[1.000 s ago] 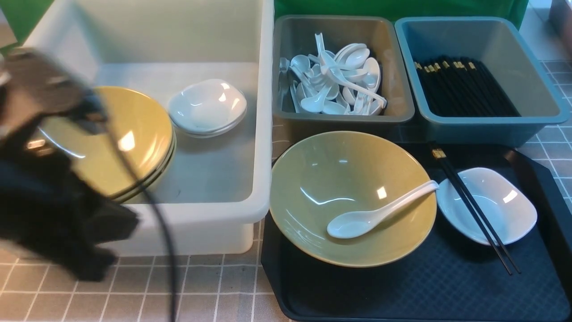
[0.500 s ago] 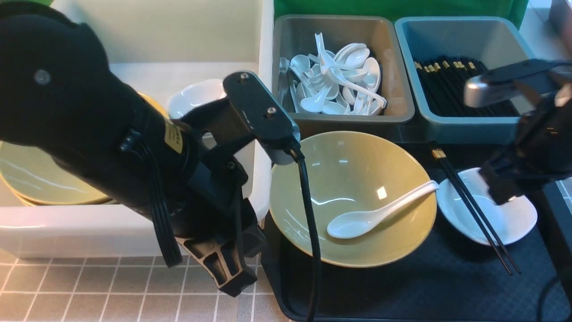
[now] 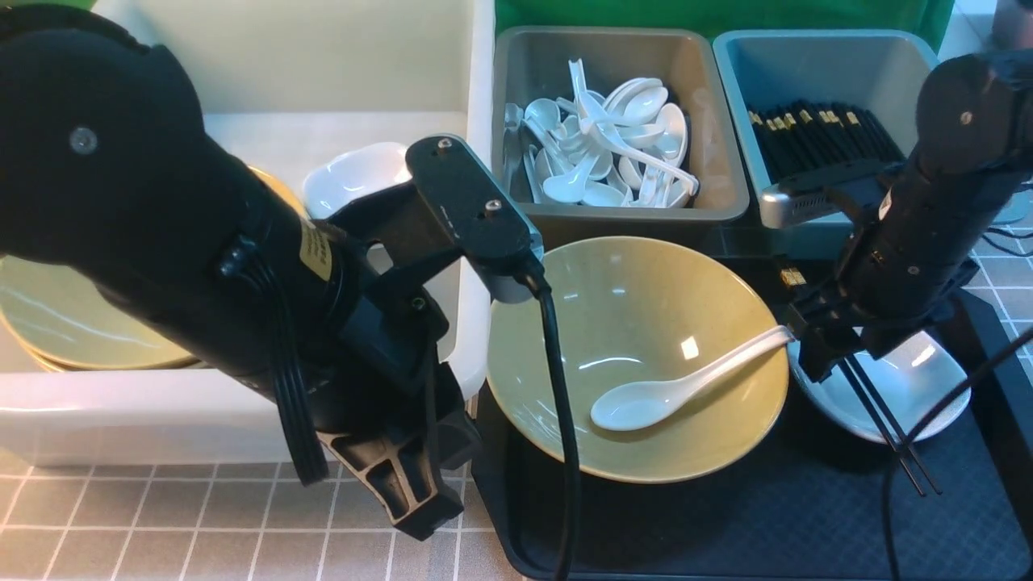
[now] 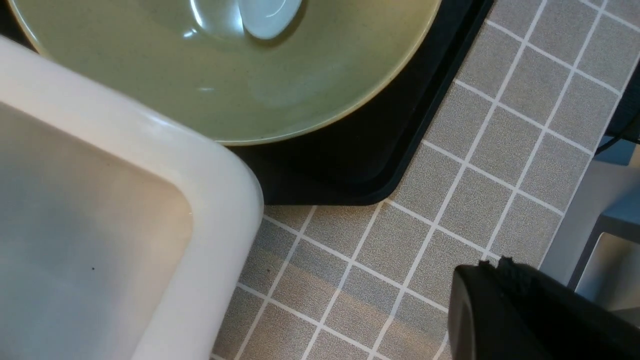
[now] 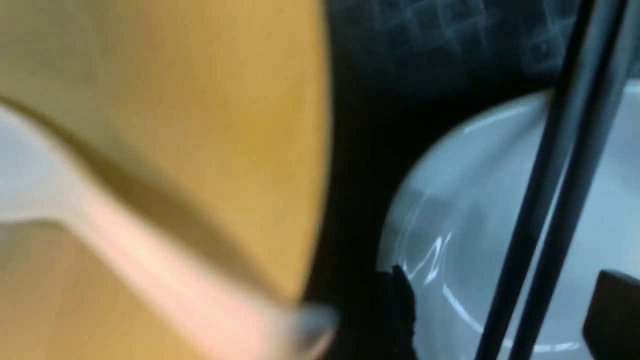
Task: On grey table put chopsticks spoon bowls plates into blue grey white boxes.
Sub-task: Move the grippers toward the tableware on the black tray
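Grey table [image 3: 202, 516], front: L gripper [image 3: 411, 496] low by white box [image 3: 242, 420] corner; open/shut can't tell. Dark tray [image 3: 726, 524]: bowl [image 3: 629, 307] w/ spoon [image 3: 670, 391] inside; plate [image 3: 936, 395] w/ chopsticks [image 3: 894, 426] across, R gripper [image 3: 835, 359] jaws apart astride them. Rear: grey box [image 3: 706, 121], spoon pile [image 3: 613, 153]; blue box [image 3: 807, 73], chopstick stock [image 3: 815, 137].

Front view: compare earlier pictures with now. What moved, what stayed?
The right tool swung in from the right and came down over the chopsticks on the white plate, open, gripping nothing. The left arm swung in too. Bowl, spoon, chopsticks and plate stayed put.
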Tool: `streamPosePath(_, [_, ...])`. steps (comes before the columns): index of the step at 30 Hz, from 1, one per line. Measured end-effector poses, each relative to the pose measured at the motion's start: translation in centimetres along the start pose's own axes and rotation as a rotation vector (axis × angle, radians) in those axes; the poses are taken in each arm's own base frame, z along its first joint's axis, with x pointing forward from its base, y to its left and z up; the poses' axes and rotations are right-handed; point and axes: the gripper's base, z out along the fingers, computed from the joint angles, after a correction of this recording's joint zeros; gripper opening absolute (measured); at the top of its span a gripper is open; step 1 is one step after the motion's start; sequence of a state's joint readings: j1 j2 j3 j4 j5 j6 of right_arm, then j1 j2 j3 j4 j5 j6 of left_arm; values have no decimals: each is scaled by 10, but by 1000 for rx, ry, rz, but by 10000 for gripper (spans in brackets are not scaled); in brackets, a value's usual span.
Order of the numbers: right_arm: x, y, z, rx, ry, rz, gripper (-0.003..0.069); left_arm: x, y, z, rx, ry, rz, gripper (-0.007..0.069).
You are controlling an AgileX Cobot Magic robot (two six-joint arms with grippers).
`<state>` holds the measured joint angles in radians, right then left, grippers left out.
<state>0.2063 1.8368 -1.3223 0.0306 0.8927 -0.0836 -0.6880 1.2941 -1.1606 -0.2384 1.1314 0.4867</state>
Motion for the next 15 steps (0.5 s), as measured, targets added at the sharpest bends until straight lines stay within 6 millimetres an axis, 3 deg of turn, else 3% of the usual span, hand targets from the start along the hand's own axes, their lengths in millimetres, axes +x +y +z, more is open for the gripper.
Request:
streamPosePath(5, [-2, -15, 10, 5, 24, 37, 447, -1, 0, 0, -5, -7, 1, -8])
streamPosePath(11, [-3, -15, 15, 0, 37, 21, 393, -3, 2, 0, -20, -37, 1, -8])
streamPosePath(15, [-3, -16, 24, -4, 67, 6, 301, -4, 2, 1, -20, -37, 0, -8])
